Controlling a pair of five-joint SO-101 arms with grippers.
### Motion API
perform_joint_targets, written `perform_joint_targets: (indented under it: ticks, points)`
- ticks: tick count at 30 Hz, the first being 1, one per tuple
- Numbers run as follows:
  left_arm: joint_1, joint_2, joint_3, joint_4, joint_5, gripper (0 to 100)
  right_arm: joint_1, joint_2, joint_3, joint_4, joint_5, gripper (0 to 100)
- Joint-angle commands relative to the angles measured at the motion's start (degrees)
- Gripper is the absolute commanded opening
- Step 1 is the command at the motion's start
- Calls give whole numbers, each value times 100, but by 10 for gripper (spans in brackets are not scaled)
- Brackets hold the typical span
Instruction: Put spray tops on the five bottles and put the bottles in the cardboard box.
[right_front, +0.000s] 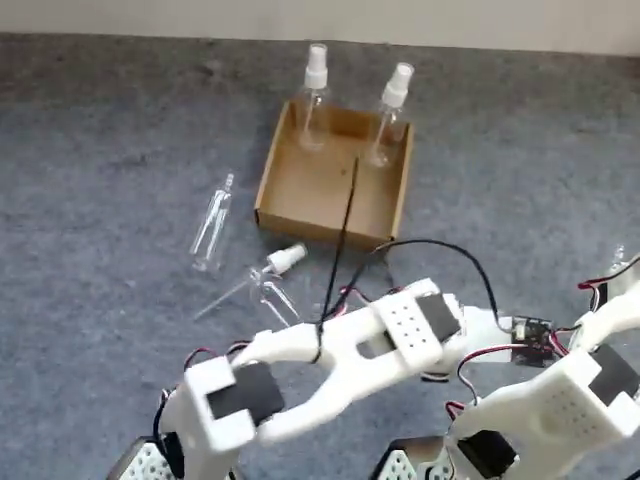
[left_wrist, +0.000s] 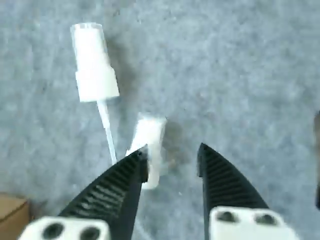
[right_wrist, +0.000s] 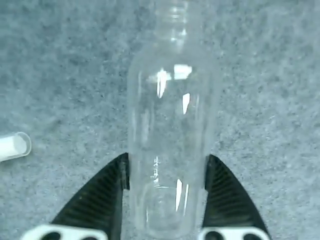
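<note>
Left wrist view: left gripper (left_wrist: 172, 150) half open, empty, over a spray top (left_wrist: 94, 65) near the cardboard box (left_wrist: 11, 214).
Right gripper (right_wrist: 167, 161) clamps a topless bottle (right_wrist: 170, 115), well off the box; its smooth plastic could twist during capping.

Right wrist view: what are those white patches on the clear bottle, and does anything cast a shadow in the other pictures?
Right wrist view: the patches on the bottle are glare, light bouncing off its clear wall. Left wrist view: the spray top throws a soft shadow on the grey surface beside it. High view: the light is even and the shadows are faint.
</note>
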Motion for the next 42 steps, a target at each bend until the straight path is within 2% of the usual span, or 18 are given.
perform_joint_targets:
  ticks: [1, 3, 8, 12, 15, 18, 27, 31, 36, 42]
  points:
    - [66, 418, -637, -79, -44, 140, -75, -127, -347, -66, 70, 80]
    - [57, 629, -708, -70, -44, 130, -48, -127, -347, -66, 70, 80]
    - [-233, 620, -734, 396, -9, 0, -40, -127, -347, -66, 360, 80]
    - [-611, 295, -716, 870, 70, 2, -66, -127, -338, -66, 378, 80]
    - [-1024, -136, -725, 1090, 536, 2, -101, -127, -330, -66, 387, 80]
    - [-1499, -734, -699, 1354, 659, 2, -189, -127, -321, -66, 396, 80]
    - [-3644, -2642, -734, 1424, 1688, 2, -954, -127, -321, -66, 369, 80]
    - [-4708, -3398, -743, 1486, 1864, 2, -1420, -127, -312, -66, 360, 80]
    - [-5780, -3705, -1455, 2330, 1837, 2, -1895, -110, -312, -66, 360, 80]
    - [-7011, -2905, -2264, 3420, 1389, 2, -1912, -101, -303, -110, 387, 80]
